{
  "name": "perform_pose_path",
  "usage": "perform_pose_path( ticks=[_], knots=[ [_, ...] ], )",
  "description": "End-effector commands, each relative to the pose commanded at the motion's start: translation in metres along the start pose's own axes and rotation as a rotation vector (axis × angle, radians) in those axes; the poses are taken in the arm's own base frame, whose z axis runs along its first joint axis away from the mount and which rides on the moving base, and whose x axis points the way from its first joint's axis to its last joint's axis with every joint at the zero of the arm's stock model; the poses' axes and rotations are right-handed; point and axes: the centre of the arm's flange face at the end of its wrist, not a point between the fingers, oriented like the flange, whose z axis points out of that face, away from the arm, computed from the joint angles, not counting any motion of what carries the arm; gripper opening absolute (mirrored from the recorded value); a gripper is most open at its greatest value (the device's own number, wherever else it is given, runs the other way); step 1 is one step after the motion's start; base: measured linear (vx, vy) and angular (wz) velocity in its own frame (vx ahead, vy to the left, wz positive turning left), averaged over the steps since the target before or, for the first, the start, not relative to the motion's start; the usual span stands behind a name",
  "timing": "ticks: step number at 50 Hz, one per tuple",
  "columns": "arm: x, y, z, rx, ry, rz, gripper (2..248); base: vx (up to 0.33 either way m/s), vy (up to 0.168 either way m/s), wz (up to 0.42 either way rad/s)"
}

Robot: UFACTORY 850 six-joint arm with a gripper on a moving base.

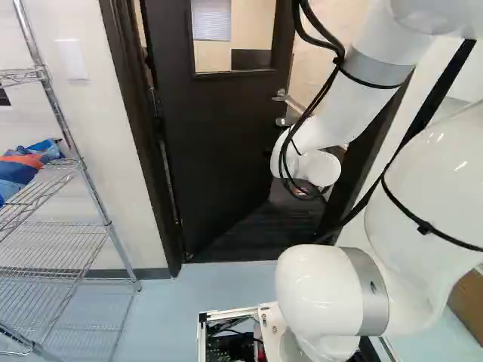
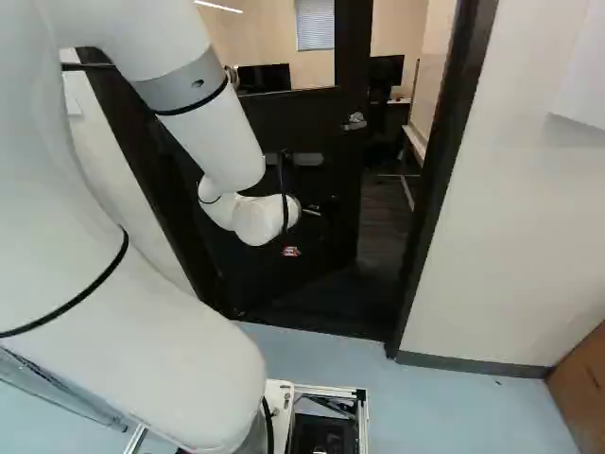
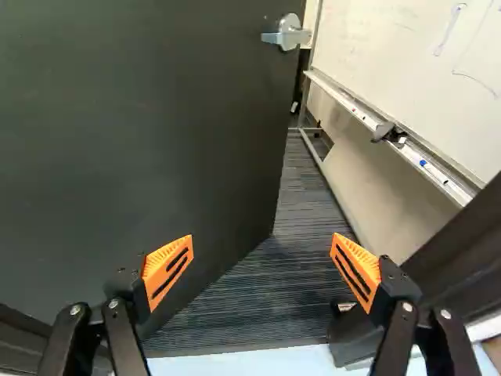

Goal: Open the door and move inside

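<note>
In the right base view the gripper (image 2: 312, 210) is a dark shape against the dark door (image 2: 326, 255), beyond the white wrist. The door stands partly open, swung away from the base, its free edge apart from the right-hand frame (image 2: 444, 161). Its silver lever handle (image 2: 354, 121) also shows as a handle (image 3: 288, 34) in the wrist view, well ahead of the fingers. There the gripper (image 3: 262, 254) is wide open, nothing held, one finger before the door's face (image 3: 133, 141), the other toward the frame. Whether a finger touches the door, I cannot tell.
Beyond the doorway lie dark carpet (image 3: 270, 290) and a whiteboard (image 3: 407, 55) with a tray along its lower edge. A wire shelf (image 1: 53, 249) stands left of the doorway; a brown box (image 2: 579, 378) is at the far right. Blue floor (image 2: 454, 407) lies before the threshold.
</note>
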Motion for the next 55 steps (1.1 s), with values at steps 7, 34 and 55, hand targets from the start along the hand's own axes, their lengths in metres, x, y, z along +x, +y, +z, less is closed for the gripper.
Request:
perform_pose_path(
  ticks=[7, 34, 55],
  knots=[
    [0.0000, 0.0000, 0.0000, 0.000, 0.000, 0.000, 247, 0.094, 0.074, 0.216],
    [0.0000, 0.0000, 0.0000, 0.000, 0.000, 0.000, 247, 0.082, 0.032, 0.021],
    [0.0000, 0.0000, 0.0000, 0.000, 0.000, 0.000, 247, 0.088, 0.014, -0.004]
  ],
)
